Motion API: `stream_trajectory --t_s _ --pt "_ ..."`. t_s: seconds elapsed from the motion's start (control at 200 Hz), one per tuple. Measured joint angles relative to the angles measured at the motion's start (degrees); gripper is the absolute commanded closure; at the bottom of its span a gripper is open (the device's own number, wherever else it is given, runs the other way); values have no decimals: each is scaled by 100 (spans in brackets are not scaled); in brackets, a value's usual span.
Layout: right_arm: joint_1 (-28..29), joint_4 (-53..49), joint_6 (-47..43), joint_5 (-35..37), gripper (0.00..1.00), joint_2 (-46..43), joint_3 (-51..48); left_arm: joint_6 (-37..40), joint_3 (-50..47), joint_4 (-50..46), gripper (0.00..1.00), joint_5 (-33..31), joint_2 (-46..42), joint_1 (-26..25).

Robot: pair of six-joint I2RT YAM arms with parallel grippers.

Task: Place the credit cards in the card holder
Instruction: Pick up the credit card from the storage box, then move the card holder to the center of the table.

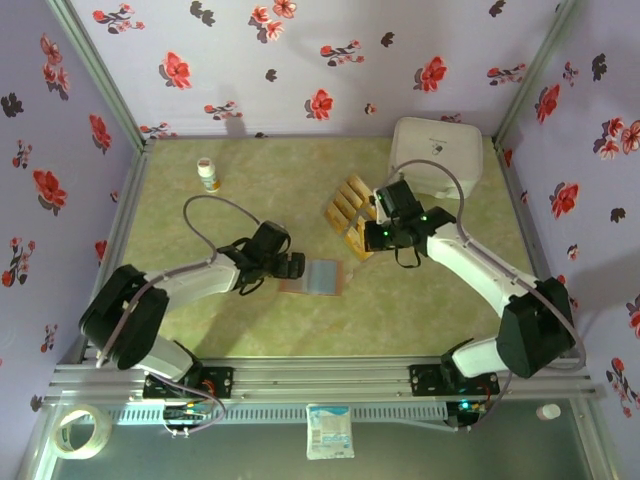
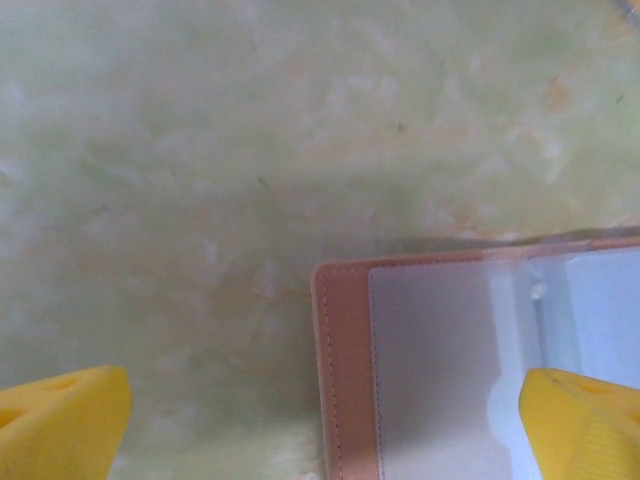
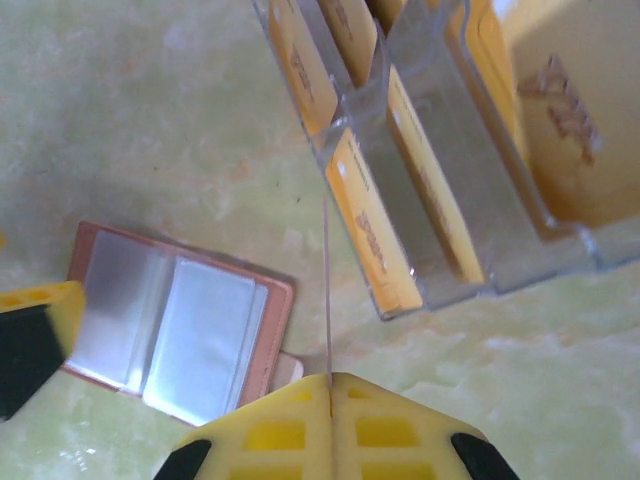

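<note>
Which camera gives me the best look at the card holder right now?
The right wrist view: the card holder lies open and almost whole, clear sleeves plain. The left wrist view catches one corner, close and blurred. The top view has it small, beside the left gripper.

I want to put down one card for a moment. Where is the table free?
Free: the near strip between the wallet and the arm bases, and the far strip between the bottle and the white box. Crowded: the centre, around wallet and cards.
</note>
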Motion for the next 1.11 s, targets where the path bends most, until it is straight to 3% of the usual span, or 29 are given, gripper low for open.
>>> stream_trajectory --t_s 0.34,0.82,1.105 --pt "-59 162 337 -358 100 -804 -317 -361 22 179 0 168 374 -348" --pt "-76 111 369 -365 100 -1023 -463 -776 50 352 0 107 457 -960" --pt "-87 326 649 -675 100 -1034 -625 -857 50 122 0 -76 70 -1027"
